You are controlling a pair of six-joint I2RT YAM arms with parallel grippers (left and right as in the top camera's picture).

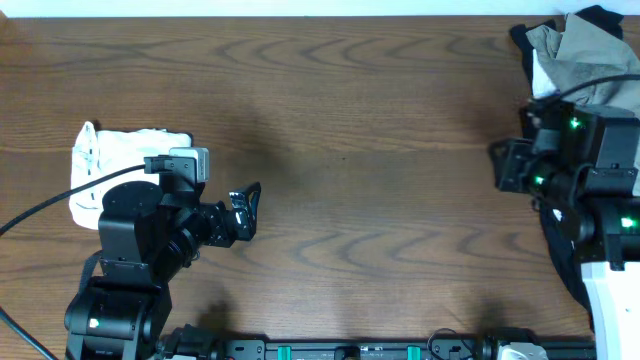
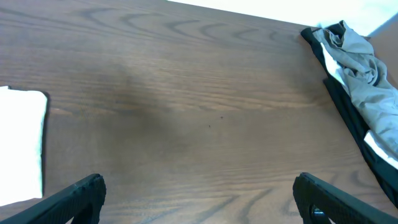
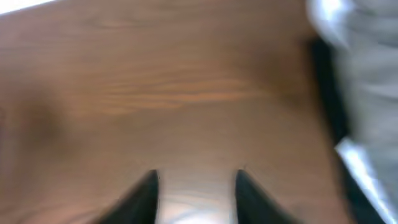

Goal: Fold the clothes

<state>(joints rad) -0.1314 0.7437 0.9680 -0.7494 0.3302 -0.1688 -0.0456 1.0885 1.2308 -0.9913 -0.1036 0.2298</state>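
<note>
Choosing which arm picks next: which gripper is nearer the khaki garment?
Right. The right gripper is over bare table just beside the khaki garment; the left gripper is far across the table, near the white cloth.

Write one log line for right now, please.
left gripper: open, empty | right gripper: open, empty | clothes pile: crumpled, far right corner

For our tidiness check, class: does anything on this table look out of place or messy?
Yes. At the far right corner, a khaki garment lies crumpled over a white cloth and a black cloth in a wrinkled, unfolded heap. By contrast, the folded white garment on the left lies flat. Nothing looks spilled or damaged.
</note>
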